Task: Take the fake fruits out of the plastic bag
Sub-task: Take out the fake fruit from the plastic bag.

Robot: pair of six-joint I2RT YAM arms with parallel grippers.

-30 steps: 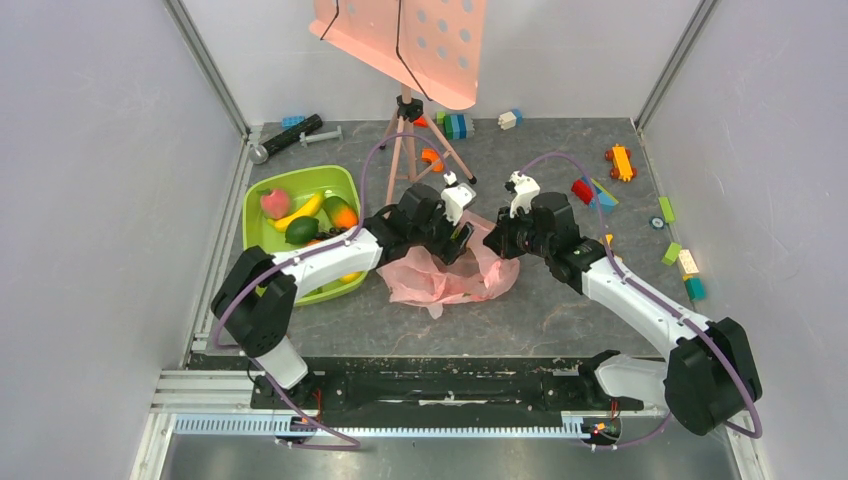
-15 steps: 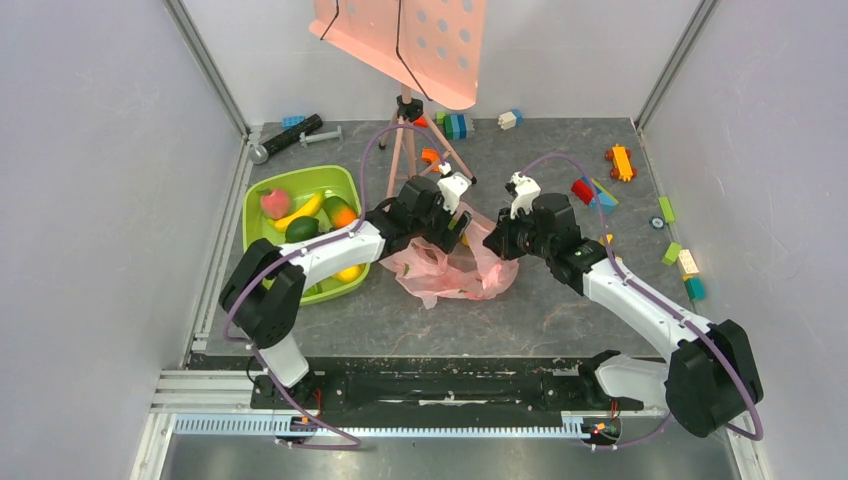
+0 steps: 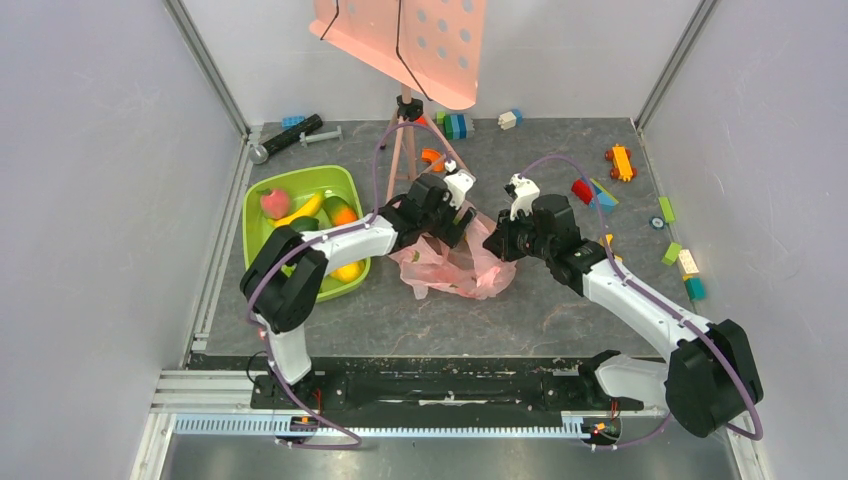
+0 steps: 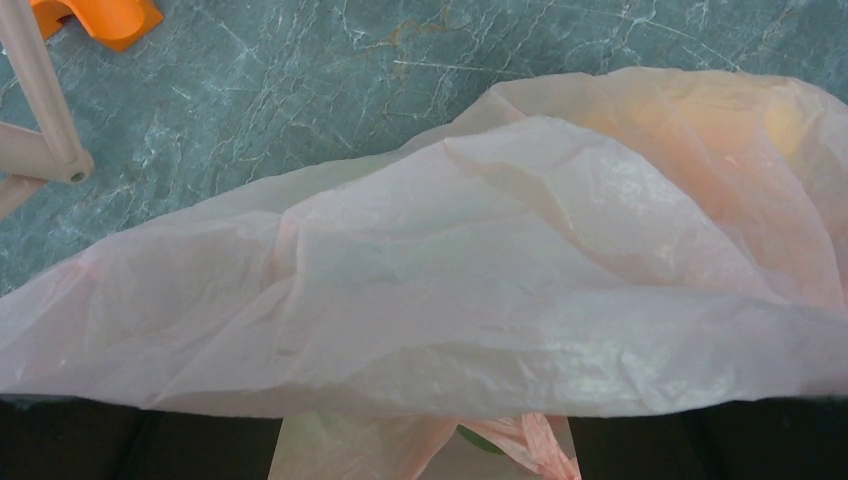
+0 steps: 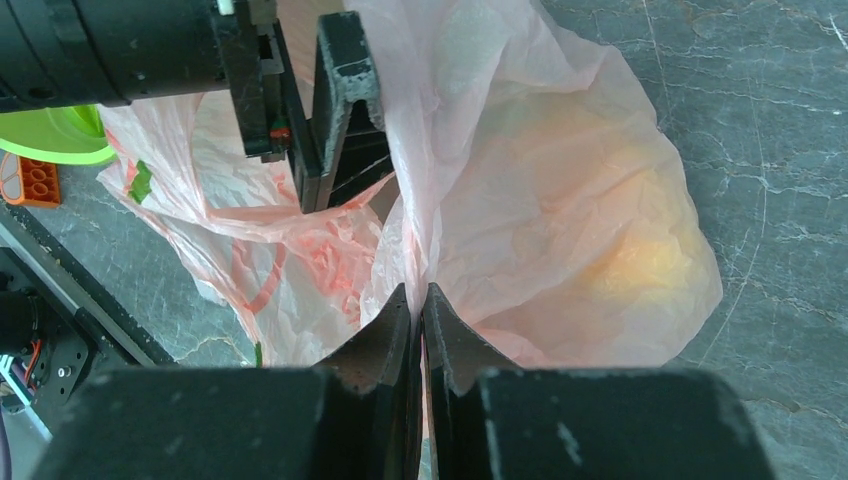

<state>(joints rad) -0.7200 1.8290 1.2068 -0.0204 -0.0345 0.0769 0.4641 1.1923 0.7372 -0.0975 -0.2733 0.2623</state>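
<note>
The plastic bag (image 3: 455, 268) is lying crumpled in the middle of the bench (image 3: 560, 310). It is between the two arms and just to the right of the green basin (image 3: 300, 172).

The right end effector (image 5: 420, 305) is gripping the bag. Its two fingers are pressing together on a fold of the thin pink film at the bag's right side, and the film is hanging down from this pinch.

The left end effector (image 3: 453, 222) is standing open over the left part of the bag. In its wrist view the dark fingers are sitting far apart at the two bottom corners. The film is spreading across the gap between them and is not being pinched. In the right wrist view one finger (image 5: 345, 90) of the left end effector is pointing down at the mouth of the bag, close beside the film.

An orange-yellow shape (image 5: 640, 265) is showing through the film in the closed part of the bag. I cannot tell which fruit it is.

In the basin a pink fruit (image 3: 275, 203), a banana (image 3: 306, 207) and a green-and-orange fruit (image 3: 340, 212) are lying together, and the left arm is partly covering them. Behind the bag the pink stand (image 3: 405, 140) is standing on its thin legs, with an orange piece (image 3: 432, 157) lying near its foot. Small toy blocks (image 3: 685, 262) are lying scattered along the right side of the bench, well apart from the bag.
</note>
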